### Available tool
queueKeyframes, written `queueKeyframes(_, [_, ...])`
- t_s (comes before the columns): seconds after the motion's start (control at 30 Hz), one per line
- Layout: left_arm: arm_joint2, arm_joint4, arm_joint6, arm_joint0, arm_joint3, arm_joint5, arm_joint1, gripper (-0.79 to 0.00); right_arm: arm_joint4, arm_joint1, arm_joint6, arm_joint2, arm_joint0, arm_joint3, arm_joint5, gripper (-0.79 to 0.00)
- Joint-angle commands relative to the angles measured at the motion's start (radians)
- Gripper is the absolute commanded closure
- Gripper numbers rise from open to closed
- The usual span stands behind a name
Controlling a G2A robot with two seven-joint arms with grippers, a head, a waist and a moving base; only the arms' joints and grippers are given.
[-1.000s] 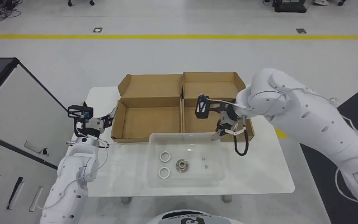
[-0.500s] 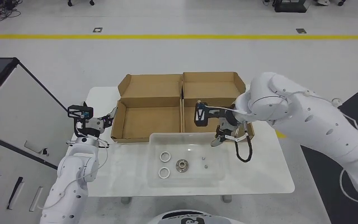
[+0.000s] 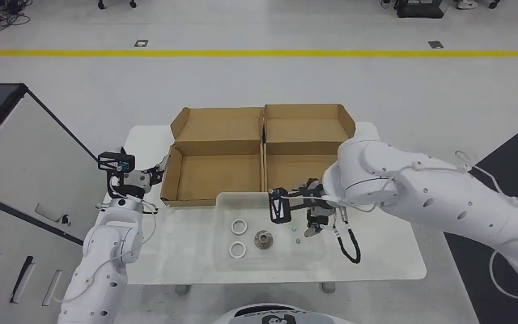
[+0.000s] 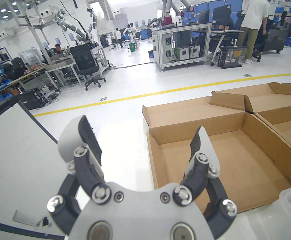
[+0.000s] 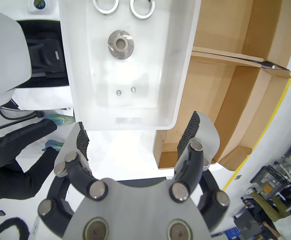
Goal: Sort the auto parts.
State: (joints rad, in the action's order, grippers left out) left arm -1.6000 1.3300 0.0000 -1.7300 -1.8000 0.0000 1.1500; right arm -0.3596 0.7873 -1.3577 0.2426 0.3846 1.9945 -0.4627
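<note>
Down on the tray's floor the hub (image 5: 120, 44) lay flat near the middle, its wide flange underneath and its short collar and bore facing straight up. It was round, dull grey metal, with no long axis to speak of. Two pale rings (image 5: 142, 8) lay flat toward the robot's left end of the tray, openings up, one nearer the boxes and the other (image 3: 237, 250) nearer the robot, close together. Two small silvery nuts (image 5: 118, 92) sat side by side toward the right end, well apart from the hub.

The tray (image 3: 243, 198) was white and shallow, with its long axis running left to right across the table (image 3: 380, 251). Just behind it stood two brown cardboard boxes, the left box (image 3: 212, 178) and the right box (image 3: 295, 166), wall against wall, with their lids folded back away from the robot.

The right gripper (image 5: 138, 125) hung above the tray's right end, pointing nearly straight down, with its ribbed fingers (image 5: 188, 131) spread wide and nothing between them. The left gripper (image 4: 142, 127) was held off the table's left side, aimed level and forward, past the left side of the left box, its fingers (image 4: 89, 136) likewise wide apart and bare.
</note>
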Motion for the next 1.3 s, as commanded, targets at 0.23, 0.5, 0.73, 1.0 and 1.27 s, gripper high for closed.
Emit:
queueKeyframes(0.23, [0.000, 0.000, 0.000, 0.000, 0.000, 0.000, 0.000, -0.785, 0.038, 0.040, -0.037, -0.073, -0.029, -0.011, 0.036, -0.785])
queueKeyframes(0.5, [0.000, 0.000, 0.000, 0.000, 0.000, 0.000, 0.000, -0.785, -0.007, 0.097, -0.033, -0.073, 0.044, -0.075, 0.033, -0.785])
queueKeyframes(0.73, [0.000, 0.000, 0.000, 0.000, 0.000, 0.000, 0.000, -0.785, -0.046, 0.135, -0.054, -0.073, 0.095, -0.134, 0.054, -0.705])
queueKeyframes(1.0, [0.000, 0.000, 0.000, 0.000, 0.000, 0.000, 0.000, -0.785, -0.065, 0.160, -0.062, -0.073, 0.127, -0.172, 0.061, -0.631])
queueKeyframes(1.27, [0.000, 0.000, 0.000, 0.000, 0.000, 0.000, 0.000, -0.785, -0.084, 0.173, -0.072, -0.073, 0.149, -0.192, 0.071, -0.413])
